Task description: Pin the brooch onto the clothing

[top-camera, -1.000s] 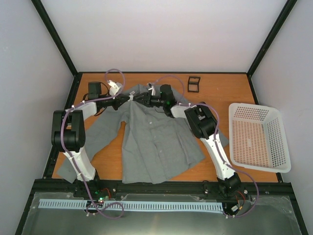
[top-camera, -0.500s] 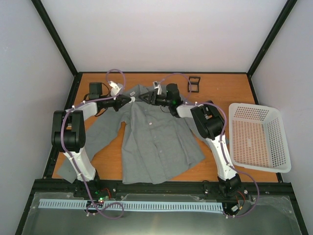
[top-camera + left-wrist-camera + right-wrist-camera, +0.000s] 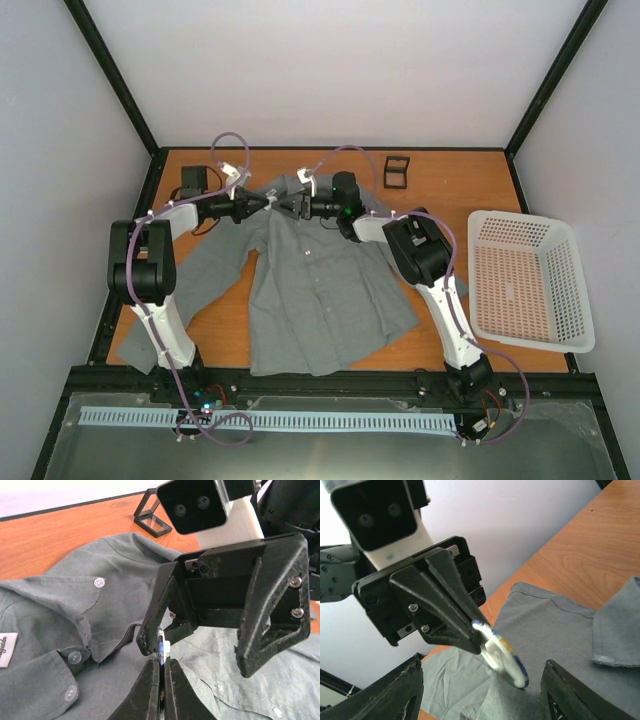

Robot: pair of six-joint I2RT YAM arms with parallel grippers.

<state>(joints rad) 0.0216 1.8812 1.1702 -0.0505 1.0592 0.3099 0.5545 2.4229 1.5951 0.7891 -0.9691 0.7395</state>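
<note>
fig. both arms meet over the collar end of the shirt (image 3: 320,290), which lies spread, buttons up, on the table (image 3: 450,190). the left gripper (image 3: 161,666) is clamped on the brooch (image 3: 161,649), pinching it edge-on by its rim. in the right wrist view the brooch's white back faces the camera. its lower edge sits at or just above the grey cloth beside the collar (image 3: 60,592); contact cannot be confirmed. the right gripper (image 3: 194,652) is spread wide and holds nothing. its fingers straddle the brooch, with one fingertip (image 3: 144,642) just beside the left gripper's tips.

risks, judged from this pose:
(a) the hold is on a thin rim only, so a push against the cloth or a nudge from the right finger could twist the brooch or pop it free.
(b) the two sets of fingers are crowded together, and closing the right one may strike the left fingers instead of the brooch.
(c) the cloth is loose and unheld, so it may bunch or slide away instead of taking the pin.
(d) the pin itself is not visible, so it cannot be told whether it is open and aimed at the cloth.
</note>
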